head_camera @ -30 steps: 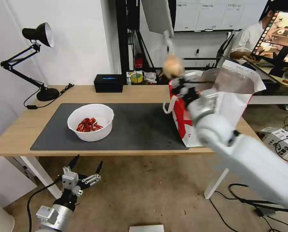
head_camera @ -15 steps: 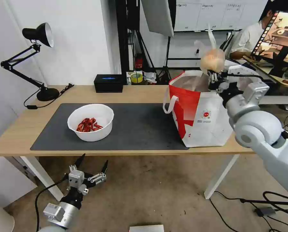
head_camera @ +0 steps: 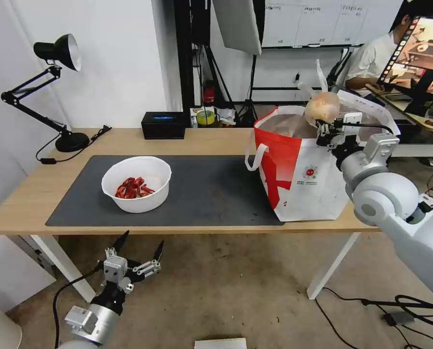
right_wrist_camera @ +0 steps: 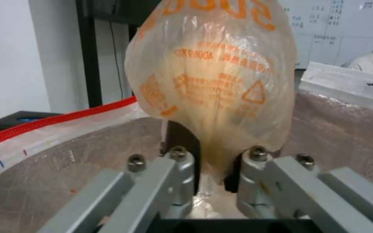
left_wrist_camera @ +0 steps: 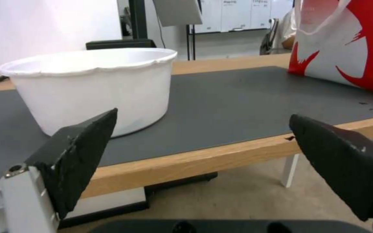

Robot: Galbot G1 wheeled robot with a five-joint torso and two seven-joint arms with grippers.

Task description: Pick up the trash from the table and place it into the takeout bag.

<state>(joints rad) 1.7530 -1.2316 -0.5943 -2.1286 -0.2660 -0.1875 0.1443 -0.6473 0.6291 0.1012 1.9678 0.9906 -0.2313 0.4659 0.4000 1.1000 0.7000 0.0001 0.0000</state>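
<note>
My right gripper (head_camera: pixel 326 127) is shut on the small knotted clear bag with a beige lump (head_camera: pixel 322 107), holding it just over the open mouth of the red-and-white takeout bag (head_camera: pixel 301 169) at the table's right end. The right wrist view has the bag (right_wrist_camera: pixel 214 81) pinched between the fingers (right_wrist_camera: pixel 182 161), with the foil lining (right_wrist_camera: pixel 65 174) below. The white bowl with red shell scraps (head_camera: pixel 136 183) sits on the dark mat (head_camera: pixel 206 194) of the table (head_camera: pixel 27 203). My left gripper (head_camera: pixel 137 252) hangs open below the table's front edge, facing the bowl (left_wrist_camera: pixel 91 87).
A black desk lamp (head_camera: pixel 56 92) stands at the table's far left corner and a black box (head_camera: pixel 163 125) at the back edge. Cables lie on the floor to the right. A person sits at a desk behind the takeout bag.
My right arm has swung right, from the takeout bag's left rim across its opening, and lowered the knotted bag slightly. The left gripper shifted a little to the right.
</note>
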